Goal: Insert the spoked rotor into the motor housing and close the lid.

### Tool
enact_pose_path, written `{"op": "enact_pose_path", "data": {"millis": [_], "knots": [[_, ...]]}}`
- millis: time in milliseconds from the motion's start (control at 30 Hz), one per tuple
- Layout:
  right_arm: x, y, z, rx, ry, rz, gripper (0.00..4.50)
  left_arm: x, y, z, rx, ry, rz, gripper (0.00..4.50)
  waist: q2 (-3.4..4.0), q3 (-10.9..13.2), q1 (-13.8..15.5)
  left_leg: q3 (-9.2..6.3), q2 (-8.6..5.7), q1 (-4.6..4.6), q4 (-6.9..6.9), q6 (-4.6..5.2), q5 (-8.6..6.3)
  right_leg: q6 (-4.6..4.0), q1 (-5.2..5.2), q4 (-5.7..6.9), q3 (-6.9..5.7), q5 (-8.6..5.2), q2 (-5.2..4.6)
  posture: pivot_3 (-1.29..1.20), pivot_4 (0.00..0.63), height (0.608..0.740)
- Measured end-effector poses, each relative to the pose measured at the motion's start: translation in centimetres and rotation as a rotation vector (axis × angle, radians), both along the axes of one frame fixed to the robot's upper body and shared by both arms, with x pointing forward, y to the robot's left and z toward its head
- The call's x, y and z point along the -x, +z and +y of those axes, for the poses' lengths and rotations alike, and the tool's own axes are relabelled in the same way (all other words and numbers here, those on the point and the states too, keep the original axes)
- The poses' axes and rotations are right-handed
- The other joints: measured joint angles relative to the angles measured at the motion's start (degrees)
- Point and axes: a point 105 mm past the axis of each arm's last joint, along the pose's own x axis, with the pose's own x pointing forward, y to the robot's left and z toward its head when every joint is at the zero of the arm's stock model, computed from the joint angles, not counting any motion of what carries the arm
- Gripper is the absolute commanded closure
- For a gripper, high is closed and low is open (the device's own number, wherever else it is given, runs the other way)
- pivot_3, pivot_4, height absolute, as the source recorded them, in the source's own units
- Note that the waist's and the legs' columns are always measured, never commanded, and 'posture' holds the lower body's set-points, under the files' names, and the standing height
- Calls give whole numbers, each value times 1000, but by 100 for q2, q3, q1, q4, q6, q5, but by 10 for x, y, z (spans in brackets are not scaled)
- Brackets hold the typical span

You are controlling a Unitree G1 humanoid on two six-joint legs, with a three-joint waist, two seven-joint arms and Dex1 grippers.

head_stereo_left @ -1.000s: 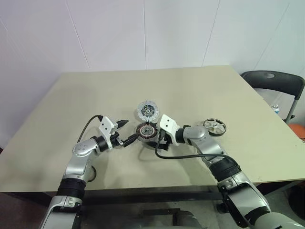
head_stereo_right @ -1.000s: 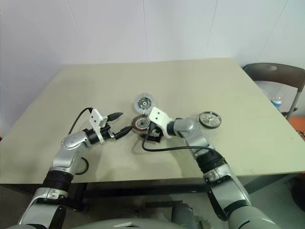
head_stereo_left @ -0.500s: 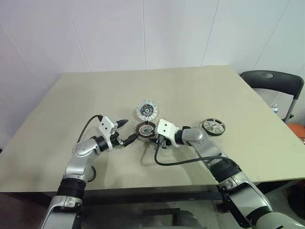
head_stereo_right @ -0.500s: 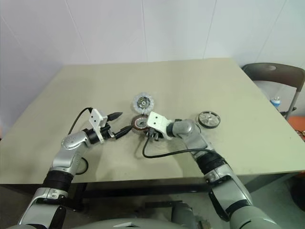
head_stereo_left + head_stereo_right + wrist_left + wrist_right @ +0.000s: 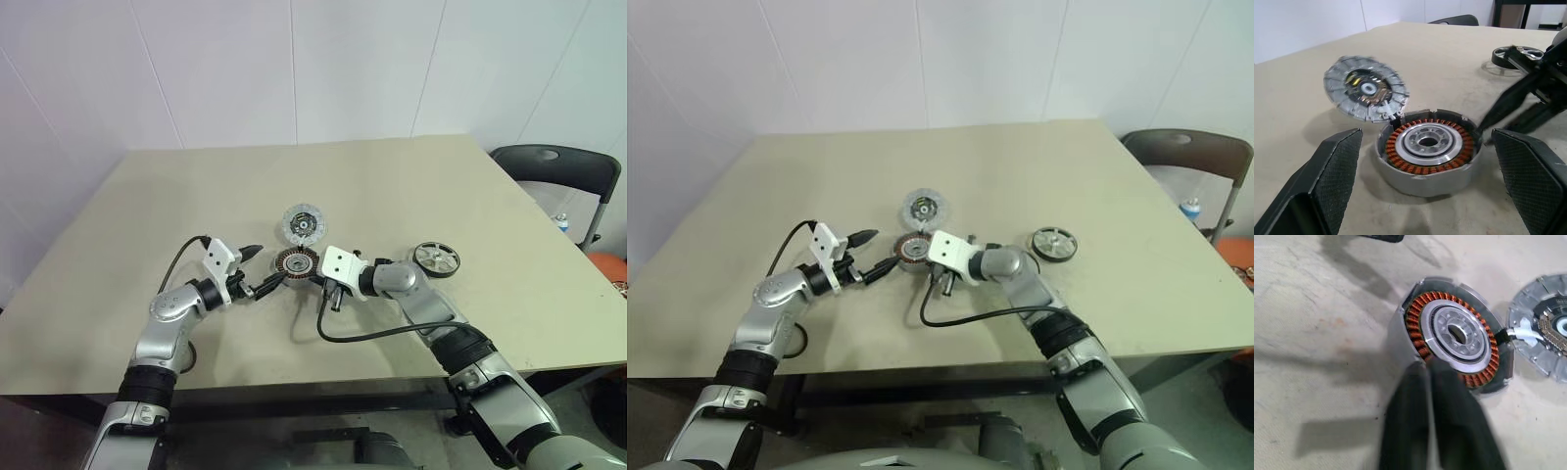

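Observation:
The motor housing (image 5: 1427, 144), a thick silver ring with copper windings, lies flat on the table near its middle. Its round silver lid (image 5: 1365, 93) stands tilted just behind it. My left gripper (image 5: 271, 264) is open, level with the housing on its left, one finger on either side and clear of it. The right gripper (image 5: 1427, 367) is almost shut, and its tips are at the housing's right rim. The spoked rotor (image 5: 437, 258), a thin silver disc, lies alone on the table to the right.
A black cable (image 5: 372, 333) loops from my right wrist across the table toward its near edge. A black chair (image 5: 558, 166) stands beyond the table's right side. The beige table (image 5: 392, 186) stretches bare behind the parts.
The right gripper's fingers have gone from open beside the housing to almost shut, and its wrist has rolled. The left gripper has stayed open in the same place.

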Motion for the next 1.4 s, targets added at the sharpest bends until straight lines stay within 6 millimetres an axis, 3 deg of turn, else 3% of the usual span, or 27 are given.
{"op": "enact_pose_path", "data": {"millis": [333,433,533,867,1100,1233,1300,1400], "knots": [[0,0,0,11,2,-8,4464,0,0,0,-1,2,0,0,0,0,0,2,1,1,0,-1,0,0,0,-1,2,2,2,0,0,740],[-1,0,0,6,-5,-12,3840,0,0,0,-1,1,0,0,0,0,-1,2,2,1,0,-1,0,0,-1,-2,3,2,2,0,0,740],[-2,1,0,4,-9,-14,2938,0,0,0,-2,2,0,0,0,0,-1,2,2,0,-1,0,0,0,-1,-4,3,2,3,0,0,740],[-4,5,8,47,29,-61,2938,0,0,0,-2,3,0,0,0,0,-3,4,4,0,-2,-1,0,0,-1,-5,3,3,4,0,0,740],[-6,-7,15,161,90,-99,2938,0,0,0,-2,4,0,0,0,0,-5,7,4,2,-2,-2,1,-1,-3,-4,6,5,5,0,0,740],[-7,-5,17,176,121,-122,3799,0,0,0,-2,5,-1,0,0,0,-5,8,4,2,-1,-3,2,-2,-2,-3,8,5,6,0,0,740],[-7,-2,19,175,136,-132,4466,0,0,0,-2,6,-1,0,0,0,-1,7,4,2,-1,-3,2,-2,-2,-3,8,5,6,0,0,740],[-7,-3,19,176,141,-130,4466,-1,0,1,-2,12,-1,0,0,0,11,6,3,0,-2,-3,2,-2,-3,-6,8,6,6,0,0,740]]}}
